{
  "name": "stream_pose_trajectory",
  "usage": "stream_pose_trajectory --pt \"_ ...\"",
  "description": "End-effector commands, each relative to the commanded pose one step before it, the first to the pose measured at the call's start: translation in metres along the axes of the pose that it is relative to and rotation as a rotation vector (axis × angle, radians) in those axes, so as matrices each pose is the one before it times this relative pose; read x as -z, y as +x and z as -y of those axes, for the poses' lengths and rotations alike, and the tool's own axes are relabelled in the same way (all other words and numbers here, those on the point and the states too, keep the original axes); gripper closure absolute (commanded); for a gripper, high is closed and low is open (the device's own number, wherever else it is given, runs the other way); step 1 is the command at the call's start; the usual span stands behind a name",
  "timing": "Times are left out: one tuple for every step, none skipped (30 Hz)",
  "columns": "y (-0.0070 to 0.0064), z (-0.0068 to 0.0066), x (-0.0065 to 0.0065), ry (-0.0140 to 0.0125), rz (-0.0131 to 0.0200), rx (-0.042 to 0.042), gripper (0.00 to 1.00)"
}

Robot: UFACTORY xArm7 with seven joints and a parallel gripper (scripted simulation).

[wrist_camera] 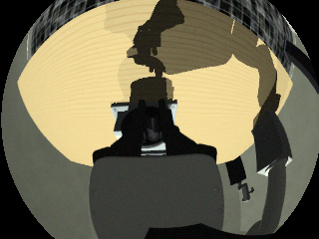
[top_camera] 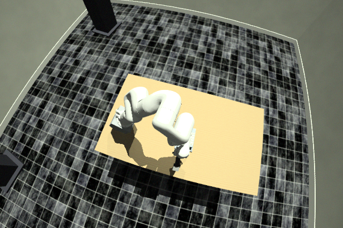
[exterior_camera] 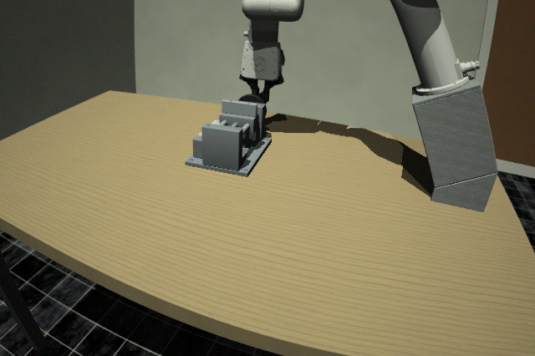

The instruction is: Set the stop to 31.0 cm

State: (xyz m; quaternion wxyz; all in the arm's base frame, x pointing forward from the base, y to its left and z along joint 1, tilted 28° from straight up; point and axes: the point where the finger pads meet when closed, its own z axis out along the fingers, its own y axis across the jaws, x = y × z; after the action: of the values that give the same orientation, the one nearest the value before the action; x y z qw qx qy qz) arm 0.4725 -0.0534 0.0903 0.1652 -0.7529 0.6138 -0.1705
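Pincer (exterior_camera: 260, 96) (wrist_camera: 152, 108) of mine is closed down in a narrow grip on the handwheel (exterior_camera: 248, 96) (wrist_camera: 131, 120), by my best reading; the dark fingers hide the contact itself. The wheel stands upright at one end of the grey rig (top_camera: 193, 138) (exterior_camera: 221, 146) (wrist_camera: 118, 122), which sits on the table (top_camera: 226, 137) (exterior_camera: 302, 235) (wrist_camera: 209, 102). I cannot make out which block is the stop, nor any scale, so whether it has reached 31.0 cm I cannot tell.

I expect the wheel to be hard and stiff, not fragile, its turning weight slight but with some drag from whatever it drives. Smooth surfaces could slip if I pinch only the edge, so the best hold is at the rim, or at a crank knob if it has one, fingers straddling it squarely. My path should follow the wheel's circle; a straight pull would strain the shaft. Once the setting is right, I should part my fingers evenly and back away along their own line, lest a brushing fingertip nudge the stop.
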Motion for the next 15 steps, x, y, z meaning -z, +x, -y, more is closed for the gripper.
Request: stream_pose_trajectory --pt "0.00058 0.00037 0.00044 0.00128 -0.00077 -0.00103 0.94" --pt "0.00000 0.00000 0.00000 0.00000 0.00000 0.00000 0.94" --pt "0.00000 0.00000 0.00000 0.00000 0.00000 0.00000 0.94" --pt "0.00000 0.00000 0.00000 0.00000 0.00000 0.00000 0.94" --pt "0.00000 0.00000 0.00000 0.00000 0.00000 0.00000 0.94" --pt "0.00000 0.00000 0.00000 0.00000 0.00000 0.00000 0.94" --pt "0.00000 0.00000 0.00000 0.00000 0.00000 0.00000 0.94" --pt "0.00000 0.00000 0.00000 0.00000 0.00000 0.00000 0.94" --pt "0.00000 0.00000 0.00000 0.00000 0.00000 0.00000 0.94" --pt "0.00000 0.00000 0.00000 0.00000 0.00000 0.00000 0.43" --pt "0.00000 0.00000 0.00000 0.00000 0.00000 0.00000 0.43" --pt "0.00000 0.00000 0.00000 0.00000 0.00000 0.00000 0.43" --pt "0.00000 0.00000 0.00000 0.00000 0.00000 0.00000 0.43" --pt "0.00000 0.00000 0.00000 0.00000 0.00000 0.00000 0.43" --pt "0.00000 0.00000 0.00000 0.00000 0.00000 0.00000 0.43"
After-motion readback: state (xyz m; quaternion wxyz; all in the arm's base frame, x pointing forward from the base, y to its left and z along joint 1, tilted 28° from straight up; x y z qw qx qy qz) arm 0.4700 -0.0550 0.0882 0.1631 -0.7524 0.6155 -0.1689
